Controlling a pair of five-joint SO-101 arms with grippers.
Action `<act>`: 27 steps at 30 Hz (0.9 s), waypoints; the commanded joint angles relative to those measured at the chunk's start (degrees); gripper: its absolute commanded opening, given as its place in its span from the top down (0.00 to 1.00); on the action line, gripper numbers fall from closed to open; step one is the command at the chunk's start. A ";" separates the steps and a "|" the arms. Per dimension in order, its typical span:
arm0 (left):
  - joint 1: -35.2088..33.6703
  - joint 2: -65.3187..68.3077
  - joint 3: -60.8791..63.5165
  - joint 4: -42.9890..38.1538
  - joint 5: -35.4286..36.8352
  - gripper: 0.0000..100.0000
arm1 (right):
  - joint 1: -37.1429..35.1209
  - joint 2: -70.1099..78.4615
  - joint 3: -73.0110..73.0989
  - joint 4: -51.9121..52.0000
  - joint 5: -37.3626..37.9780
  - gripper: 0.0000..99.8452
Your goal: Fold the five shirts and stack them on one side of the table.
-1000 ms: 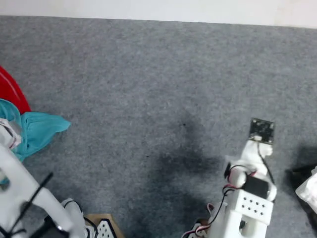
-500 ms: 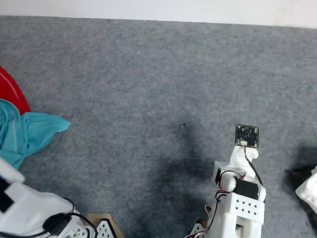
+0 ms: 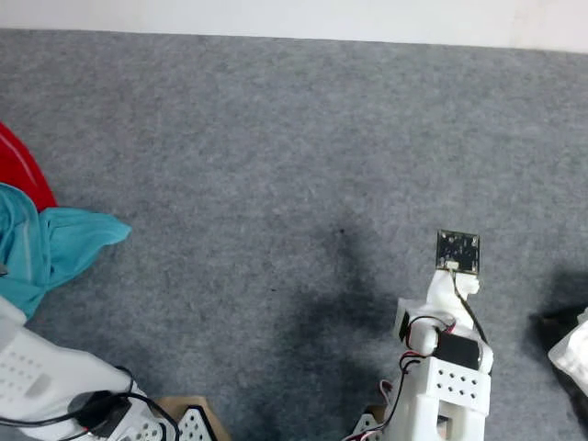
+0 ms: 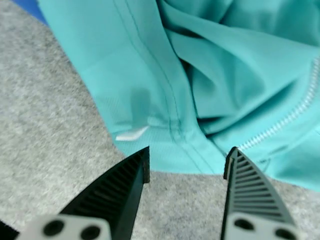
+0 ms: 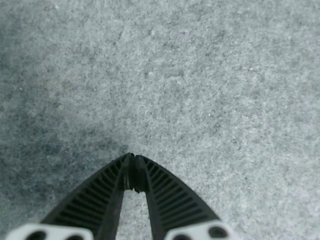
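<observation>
1. Left gripper [image 4: 187, 159], its black ribbed fingers spread wide with nothing between them, hangs just above the stitched hem of a crumpled teal fabric shirt [image 4: 200, 75].
2. Right gripper [image 5: 133, 159], fingers pressed together on nothing, hovers over bare covering.
3. From the high view, the teal shirt [image 3: 50, 243] lies bunched at the table edge on the left arm's side. Its long axis runs roughly across the table, and one pointed corner aims toward the centre.
4. A silver zip [image 4: 285, 125] crosses its folds.
5. A red rounded object [image 3: 18, 170] sits just beside the shirt.
6. Grey felt-like table covering [image 3: 276, 138] spreads everywhere, with a pale wall strip [image 3: 276, 16] along the far edge.
</observation>
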 commanded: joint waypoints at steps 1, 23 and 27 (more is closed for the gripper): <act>-0.22 1.71 -2.51 -2.11 -0.35 0.76 | -0.40 -0.92 -0.22 -1.01 -0.53 0.99; 0.13 2.59 -2.24 -8.97 -0.18 0.85 | -0.40 -1.01 -0.04 -1.01 -0.44 0.99; 0.92 2.51 -2.42 -10.02 -0.35 0.95 | -0.40 -1.01 -0.04 -1.01 -0.44 0.99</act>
